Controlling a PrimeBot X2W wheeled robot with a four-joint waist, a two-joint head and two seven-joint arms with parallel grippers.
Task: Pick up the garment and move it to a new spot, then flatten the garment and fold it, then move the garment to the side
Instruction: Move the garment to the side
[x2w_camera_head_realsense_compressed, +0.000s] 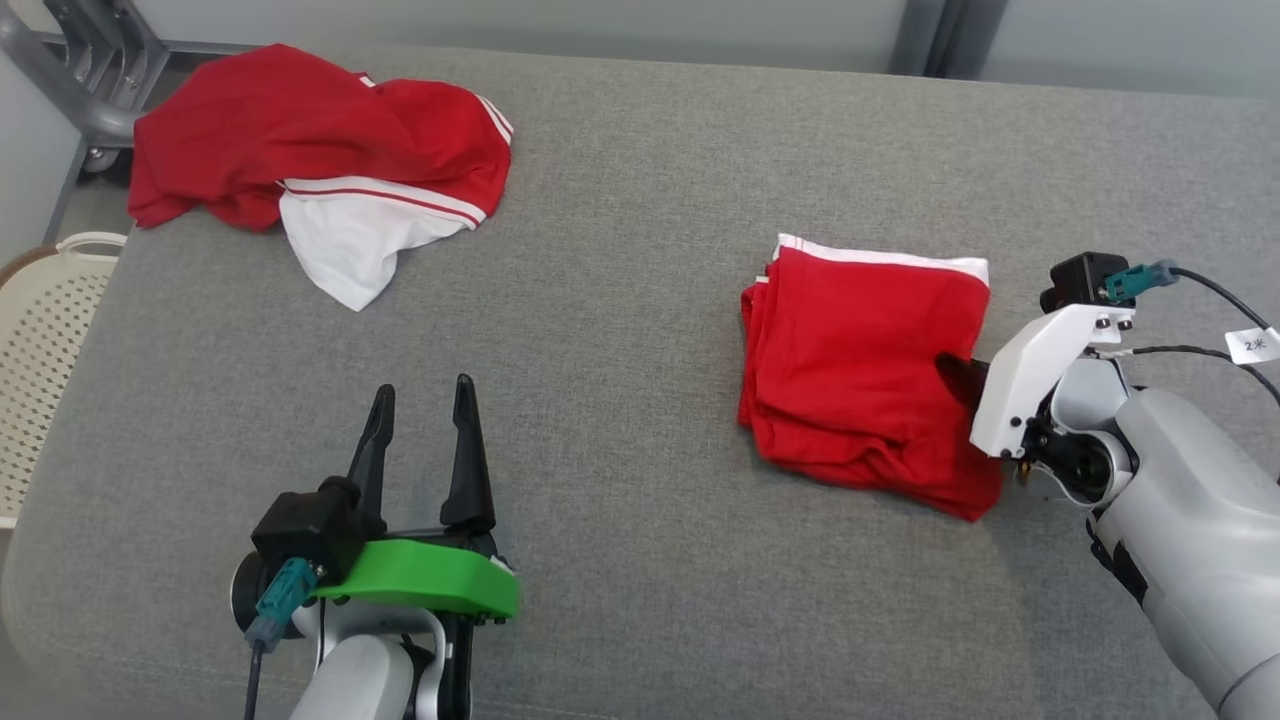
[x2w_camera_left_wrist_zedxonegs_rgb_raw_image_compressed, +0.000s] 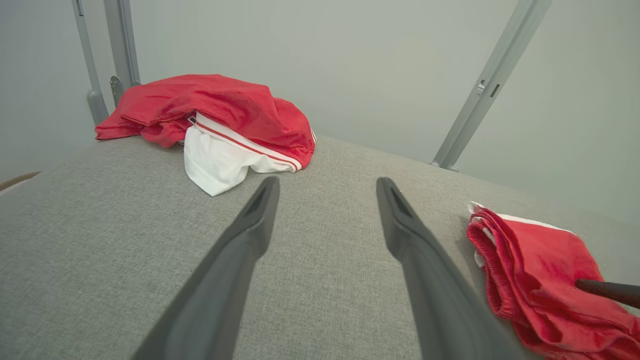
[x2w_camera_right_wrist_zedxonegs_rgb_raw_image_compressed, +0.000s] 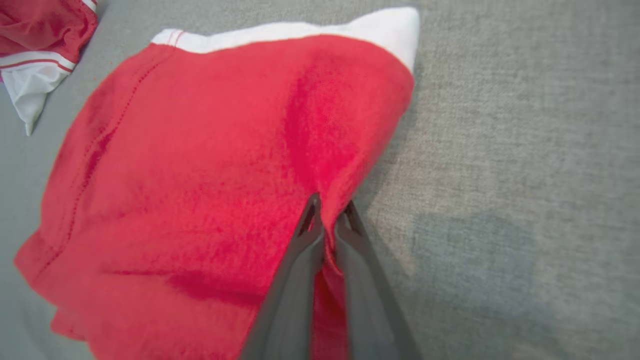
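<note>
A crumpled red-and-white cloth heap (x2w_camera_head_realsense_compressed: 320, 150) lies on the grey cushion (x2w_camera_head_realsense_compressed: 620, 420) near a cream basket (x2w_camera_head_realsense_compressed: 45, 340).

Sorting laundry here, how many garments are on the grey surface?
2. A crumpled red-and-white garment lies far left; a folded red garment lies right, its edge pinched by the right gripper. The heap might hide another.

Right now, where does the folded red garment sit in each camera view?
Head view: folded red garment right of centre, right gripper shut on its right edge.
Left wrist view: folded red garment at lower right.
Right wrist view: folded red garment across centre and left.
Shared landmark: crumpled red-and-white garment, upper left in every view.
</note>
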